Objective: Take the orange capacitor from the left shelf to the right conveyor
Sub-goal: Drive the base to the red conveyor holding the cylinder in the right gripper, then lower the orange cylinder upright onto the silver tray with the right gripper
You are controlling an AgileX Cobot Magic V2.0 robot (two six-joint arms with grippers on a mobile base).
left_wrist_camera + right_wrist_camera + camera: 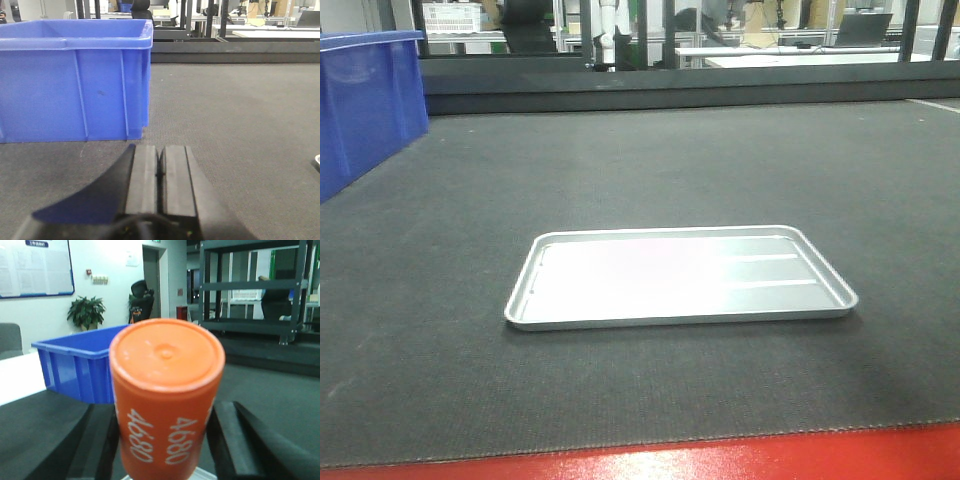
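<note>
Between the closed-in fingers of the right gripper [162,412] the orange capacitor [167,390] sits gripped upright, seemingly carried over the right conveyor [640,160]; the left gripper [160,160] is pinched shut, empty; next, lower it level onto the silver tray and release.

A potted plant [86,312] stands by a white wall [107,262] near a blue-framed noticeboard [35,267]; dark metal racking [250,287] fills the brightly lit workshop beyond.

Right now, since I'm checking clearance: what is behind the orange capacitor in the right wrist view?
A blue bin shows behind the orange capacitor, to its left. Whatever lies straight behind the capacitor is covered by its body.
</note>
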